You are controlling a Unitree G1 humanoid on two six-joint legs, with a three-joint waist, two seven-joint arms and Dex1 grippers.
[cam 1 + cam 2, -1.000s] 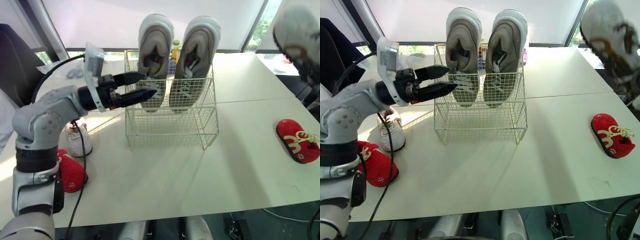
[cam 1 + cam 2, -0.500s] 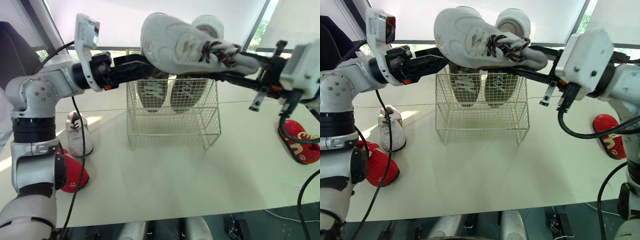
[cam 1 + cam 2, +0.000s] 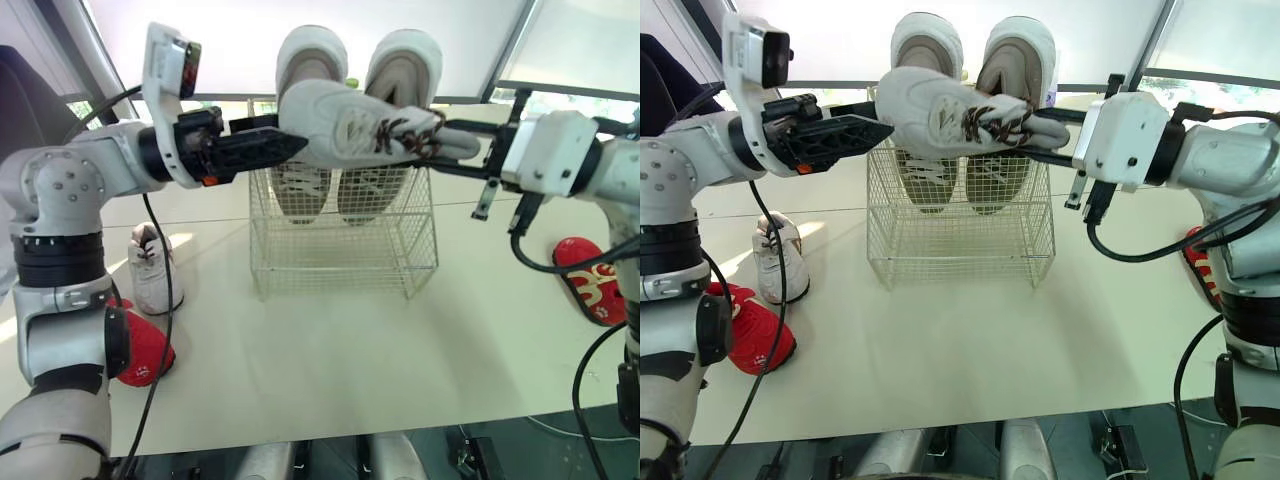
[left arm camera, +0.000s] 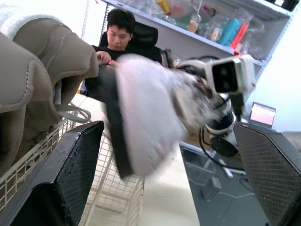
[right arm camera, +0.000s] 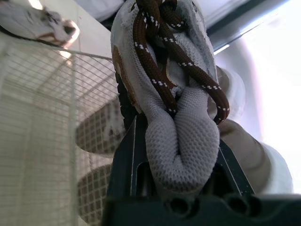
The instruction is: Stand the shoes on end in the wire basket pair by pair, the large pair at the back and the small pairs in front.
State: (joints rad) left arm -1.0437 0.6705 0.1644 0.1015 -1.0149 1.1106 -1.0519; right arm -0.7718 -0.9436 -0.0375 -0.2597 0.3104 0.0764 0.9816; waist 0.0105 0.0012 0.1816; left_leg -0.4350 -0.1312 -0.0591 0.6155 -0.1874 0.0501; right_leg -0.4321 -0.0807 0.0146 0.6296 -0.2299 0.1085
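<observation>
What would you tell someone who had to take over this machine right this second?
Right gripper: shut on the heel end of a small white mesh sneaker with brown laces, held level above the white wire basket.
Left gripper: open, at the sneaker's toe end; contact cannot be told.
Done: large grey suede pair stands on end at the basket's back.
On the table: another small white sneaker and a red fabric shoe on the robot's left, a second red fabric shoe on its right.
Left: stand the held sneaker in front, then its mate, then the red pair.
</observation>
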